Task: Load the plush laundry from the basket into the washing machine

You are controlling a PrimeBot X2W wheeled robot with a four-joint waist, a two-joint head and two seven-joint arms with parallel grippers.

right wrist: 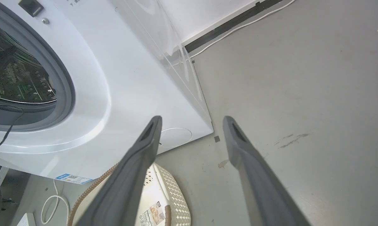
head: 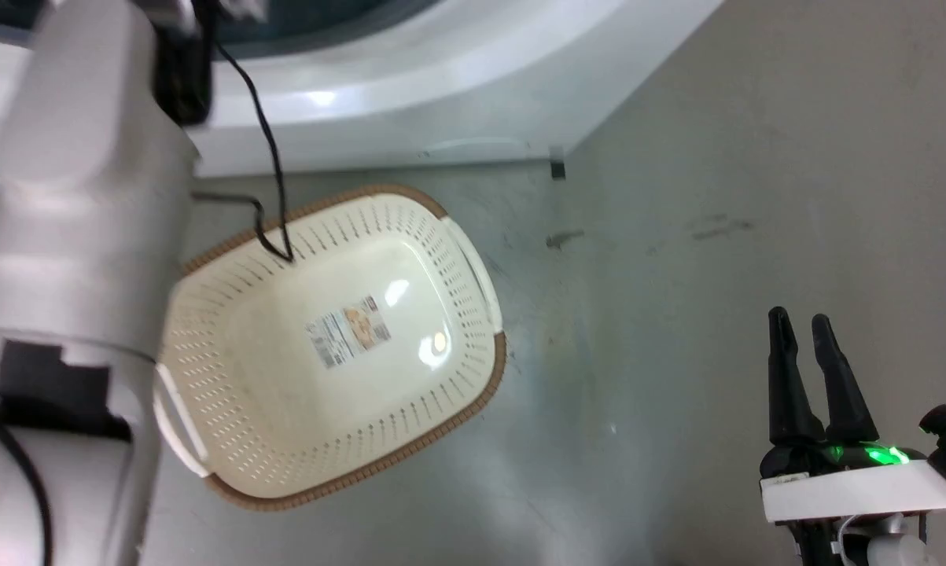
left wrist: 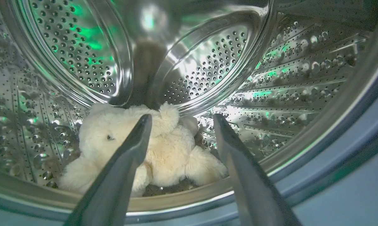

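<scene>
Starting with the biggest thing, we see the white washing machine [right wrist: 129, 78] standing on the grey floor [head: 756, 157], with a grey rubber ring around its round port. Our left arm [head: 79, 196] shows as a pale forearm running up towards the machine's front. Inside the port, the perforated steel drum [left wrist: 302, 78] curves around our left gripper [left wrist: 181, 116], whose two dark fingers are spread wide and grip nothing. The basket [head: 229, 377] sits on the floor just in front of the machine, near its lower front corner, with the brown rim up and the cream bottom bare. The plush laundry [left wrist: 170, 150], a shaggy cream bear with one dark eye showing, lies on the bottom of the drum close to its front lip. One left finger crosses in front of the bear in the left wrist view, and we cannot tell whether it touches the fur. Our right gripper [head: 799, 318] hangs over bare floor, well apart from the basket, its fingers parted and holding nothing. A label sticker [head: 348, 330] lies at the middle of the basket's bottom. A thin black cable [head: 268, 141] hangs from the left arm across the basket's far rim.
</scene>
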